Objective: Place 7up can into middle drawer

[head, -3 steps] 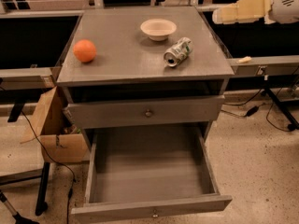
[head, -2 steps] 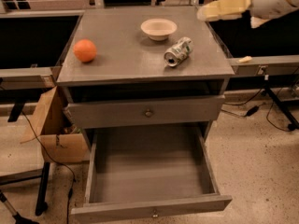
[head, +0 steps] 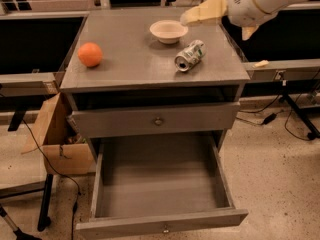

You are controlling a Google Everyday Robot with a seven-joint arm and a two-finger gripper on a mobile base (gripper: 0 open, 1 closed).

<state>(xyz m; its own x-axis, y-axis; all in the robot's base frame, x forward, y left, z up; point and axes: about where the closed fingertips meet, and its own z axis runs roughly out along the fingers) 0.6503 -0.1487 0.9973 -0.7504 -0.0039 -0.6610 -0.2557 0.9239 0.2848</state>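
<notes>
The 7up can (head: pixel 190 55) lies on its side on the grey cabinet top (head: pixel 130 66), right of centre, its shiny metal top facing front-left. The middle drawer (head: pixel 162 223) is the lowest one. It is pulled wide open, and nothing shows inside it. My gripper (head: pixel 192 14) is cream-coloured and hangs from the white arm at the top right. It hovers above the back right of the cabinet top, just beyond the can and beside the bowl, apart from the can.
A cream bowl (head: pixel 168 31) stands behind the can. An orange (head: pixel 90 54) sits at the left of the top. The grey drawer above (head: pixel 157 120) is shut. A cardboard box (head: pixel 52 134) and cables lie on the floor at the left, and dark tables flank the cabinet.
My gripper and arm have swung left from the right edge of the view to above the back right of the cabinet top. The can, bowl and orange have not moved.
</notes>
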